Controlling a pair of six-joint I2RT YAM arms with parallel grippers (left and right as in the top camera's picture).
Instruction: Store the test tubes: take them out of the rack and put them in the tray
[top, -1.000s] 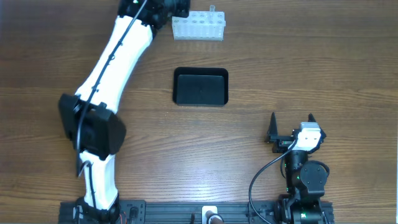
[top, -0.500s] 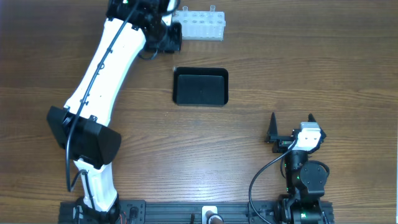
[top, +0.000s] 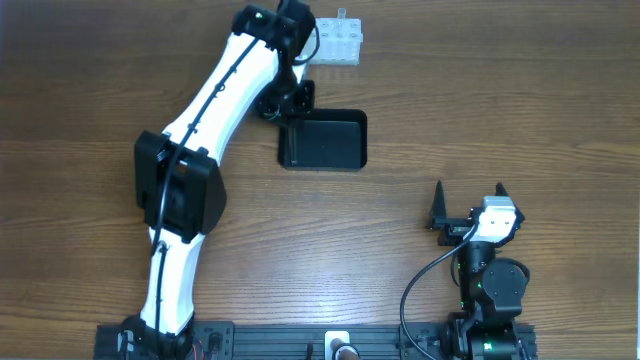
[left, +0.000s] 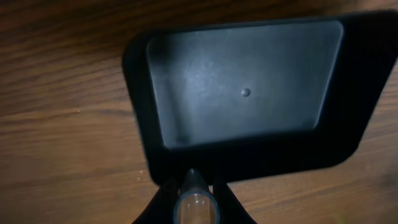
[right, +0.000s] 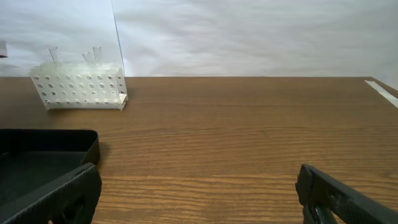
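Left arm (top: 215, 110) is stretched far forward from its base, elbow bent low, the long forearm slanting in toward the middle. At its tip the left hand (top: 290, 100) points down, fingers (left: 163, 194) pinched tight on a test tube (left: 196, 204). Over on the other side, the right arm (top: 485, 280) sits folded close above its base. The right hand (top: 468, 205) is low and level, fingers spread wide apart.

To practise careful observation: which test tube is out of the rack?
The test tube clamped in the left gripper, over the black tray at its edge. The other tubes stand upright in the white rack, with no gripper on them.
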